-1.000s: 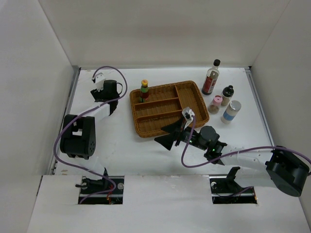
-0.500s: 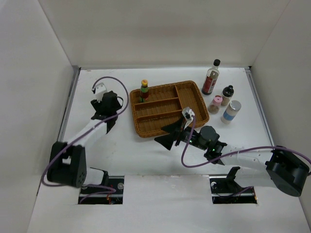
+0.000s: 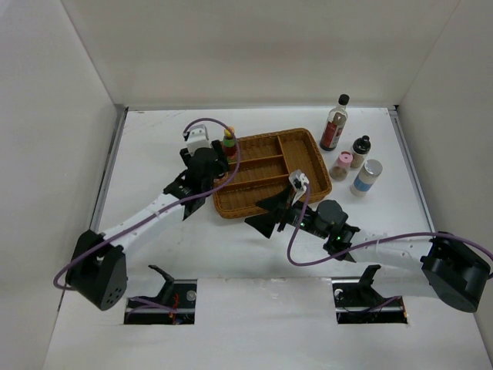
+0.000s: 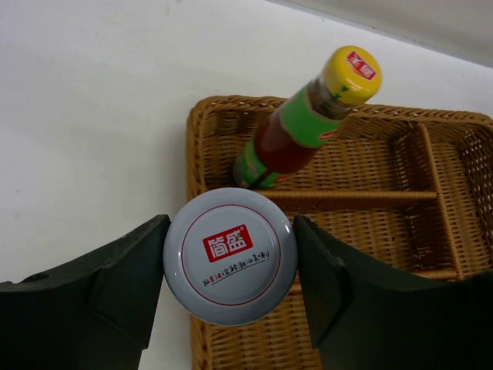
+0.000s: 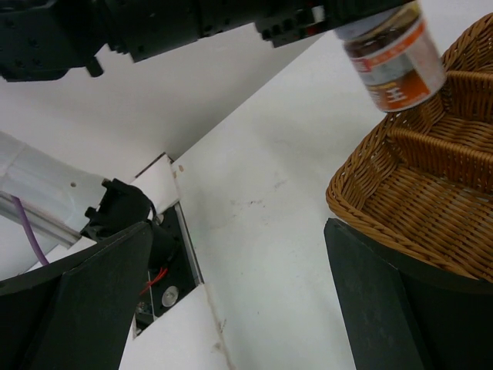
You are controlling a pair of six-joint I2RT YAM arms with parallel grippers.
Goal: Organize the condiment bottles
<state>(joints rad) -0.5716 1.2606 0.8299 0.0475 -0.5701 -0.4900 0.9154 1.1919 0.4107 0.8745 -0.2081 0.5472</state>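
Note:
My left gripper [image 3: 192,193] [image 4: 231,270] is shut on the white-lidded jar [image 4: 231,256] and holds it above the left edge of the wicker tray [image 3: 262,136] [image 4: 194,154]. The jar's brown contents and orange label show in the right wrist view [image 5: 393,54]. The green-red bottle [image 3: 229,141] [image 4: 296,135] stands in the tray's far left corner, just beyond the jar. My right gripper [image 3: 265,214] [image 5: 239,301] is open and empty over the table at the tray's near edge [image 5: 385,216]. The tall dark-sauce bottle [image 3: 333,123], the small black-capped bottle [image 3: 360,150], the pink-lidded shaker [image 3: 340,165] and the blue-label shaker [image 3: 367,177] stand right of the tray.
White walls close in the table on the left, back and right. Two cut-outs with the arm bases [image 3: 158,293] sit at the near edge. The tray has long slots and one side compartment [image 3: 304,158].
My left arm has swung right from the table's far left side to the tray's left edge. The right arm has not moved.

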